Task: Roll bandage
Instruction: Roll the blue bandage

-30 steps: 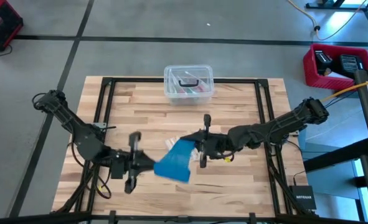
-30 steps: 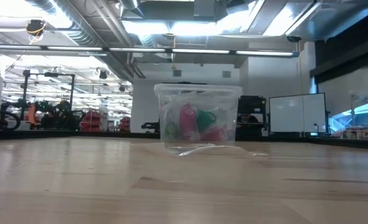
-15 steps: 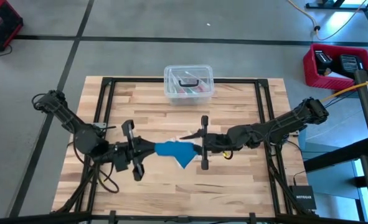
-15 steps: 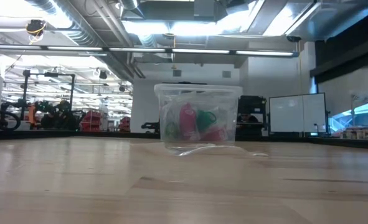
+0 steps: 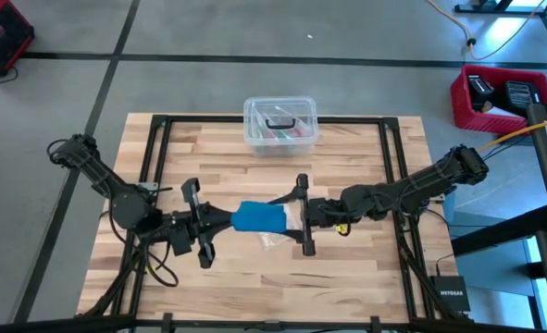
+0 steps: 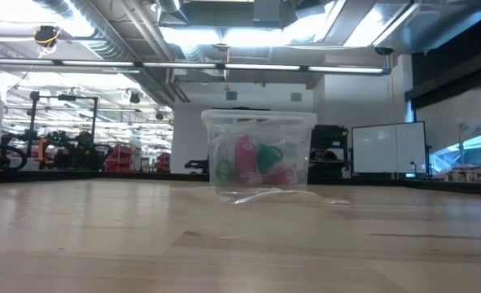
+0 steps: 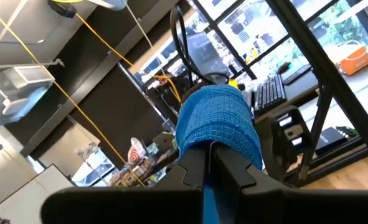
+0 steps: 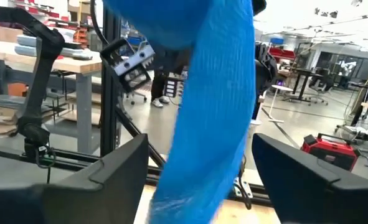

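The blue bandage (image 5: 259,217) is a thick wound bundle held in the air over the table's middle, between my two grippers. My left gripper (image 5: 225,220) comes from the table's left and is shut on it; the left wrist view shows the wound bandage (image 7: 218,121) right beyond the shut fingers (image 7: 193,171). My right gripper (image 5: 303,215) faces it from the right and stands open. In the right wrist view a loose length of bandage (image 8: 218,106) hangs between the spread fingers (image 8: 112,177), apart from them. Neither gripper nor the bandage shows in the low view. My left gripper pinches the bandage's left end (image 7: 212,138) between its two fingers. The fingers reach in about level from the table's left. The wound bundle sticks out beyond the fingertips, lifted clear of the table, with a loose length trailing toward my right gripper.
A clear lidded box (image 5: 280,125) with coloured items stands at the table's far middle, also in the low view (image 6: 259,155). A small clear plastic bag (image 5: 275,240) lies on the wood below the bandage. Bare wood lies to the near left and right.
My right gripper has opened, let go of the bandage and rolled about its own axis. My left gripper has turned at the wrist. The bandage, a broad slack sheet between the grippers a second ago, has drawn in to a compact bundle at my left gripper.
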Tool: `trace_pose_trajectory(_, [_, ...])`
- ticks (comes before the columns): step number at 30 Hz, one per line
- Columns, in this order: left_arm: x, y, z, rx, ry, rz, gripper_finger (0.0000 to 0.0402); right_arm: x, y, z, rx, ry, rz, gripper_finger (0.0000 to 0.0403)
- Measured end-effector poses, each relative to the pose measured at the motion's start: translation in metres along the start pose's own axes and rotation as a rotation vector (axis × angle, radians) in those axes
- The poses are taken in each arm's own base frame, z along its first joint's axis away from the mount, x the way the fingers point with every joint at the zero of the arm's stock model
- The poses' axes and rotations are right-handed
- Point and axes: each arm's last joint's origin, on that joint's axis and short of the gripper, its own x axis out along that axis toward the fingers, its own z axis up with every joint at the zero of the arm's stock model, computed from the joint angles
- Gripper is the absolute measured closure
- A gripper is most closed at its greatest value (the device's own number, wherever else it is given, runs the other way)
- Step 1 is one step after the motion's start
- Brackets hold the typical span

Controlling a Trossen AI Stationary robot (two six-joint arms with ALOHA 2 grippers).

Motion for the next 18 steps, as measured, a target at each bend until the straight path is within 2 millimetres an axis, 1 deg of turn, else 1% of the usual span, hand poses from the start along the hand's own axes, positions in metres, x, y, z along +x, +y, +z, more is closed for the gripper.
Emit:
trace_pose_trajectory(4, [-0.001,0.002,0.003,-0.019,-0.022,0.019,0.04,0.0,0.0,-0.003,-0.009,0.037,0.003,0.0116])
trace_pose_trajectory(7, [-0.004,0.001,0.006,-0.012,-0.039,0.017,0.04,-0.004,-0.001,-0.004,-0.022,0.084,-0.029,0.0121])
trace_pose_trajectory(10, [-0.006,0.0,0.009,-0.007,-0.05,0.012,0.04,-0.01,-0.005,0.002,-0.023,0.092,-0.056,0.0126])
trace_pose_trajectory(13, [-0.006,0.0,0.009,-0.004,-0.05,0.012,0.04,-0.012,-0.006,0.005,0.011,0.07,-0.055,0.0132])
trace_pose_trajectory(18, [-0.005,0.001,0.008,-0.006,-0.047,0.015,0.04,-0.008,-0.003,-0.003,-0.011,0.109,-0.047,0.015])
